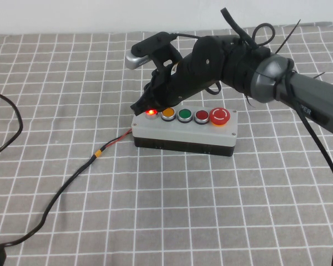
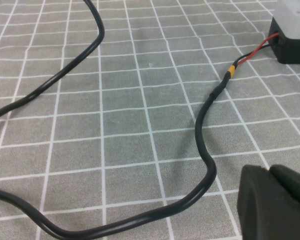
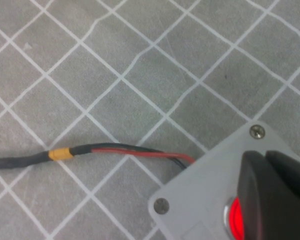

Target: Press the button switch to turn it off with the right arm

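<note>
The button switch (image 1: 184,131) is a light-grey box on a black base in the middle of the table. Its red lamp (image 1: 151,113) glows at the left end, beside the orange, green and red buttons and the big red mushroom button (image 1: 220,116). My right gripper (image 1: 143,103) is shut, its tips just above the box's left end by the lamp. In the right wrist view the shut fingers (image 3: 262,195) partly cover the glowing lamp (image 3: 233,220). My left gripper (image 2: 270,172) is shut and empty, low over the cloth, away from the box (image 2: 292,30).
The black cable (image 1: 72,177) runs from the box's left side across the checked cloth to the front left corner. It also loops through the left wrist view (image 2: 205,145). A second black cable (image 1: 11,116) curves at the far left.
</note>
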Available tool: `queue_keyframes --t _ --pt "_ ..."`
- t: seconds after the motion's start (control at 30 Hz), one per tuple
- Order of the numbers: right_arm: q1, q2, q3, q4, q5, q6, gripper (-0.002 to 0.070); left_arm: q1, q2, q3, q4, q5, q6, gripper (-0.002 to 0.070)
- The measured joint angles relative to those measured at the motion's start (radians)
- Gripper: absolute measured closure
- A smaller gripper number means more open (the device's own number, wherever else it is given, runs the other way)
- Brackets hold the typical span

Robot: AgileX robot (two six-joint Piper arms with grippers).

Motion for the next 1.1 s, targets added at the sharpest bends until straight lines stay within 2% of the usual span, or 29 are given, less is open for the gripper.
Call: queue_keyframes --t 0.3,0.53,0.9,1.1 --pt "0.000 0.004 -0.032 0.002 0.021 0.000 0.0692 0.000 0.000 0.000 0.000 0.000 0.000 0.0678" --pt "0.000 -0.030 -0.115 -0.039 0.125 0.000 0.0692 0.000 0.000 0.000 0.000 0.000 0.000 0.0678" --pt "0.000 -0.351 -0.130 -0.147 0.258 0.018 0.0692 0.000 0.000 0.000 0.000 0.000 0.000 0.0678" --pt "0.000 -0.603 0.020 -0.154 0.280 0.019 0.0692 0.000 0.000 0.000 0.000 0.000 0.000 0.0678"
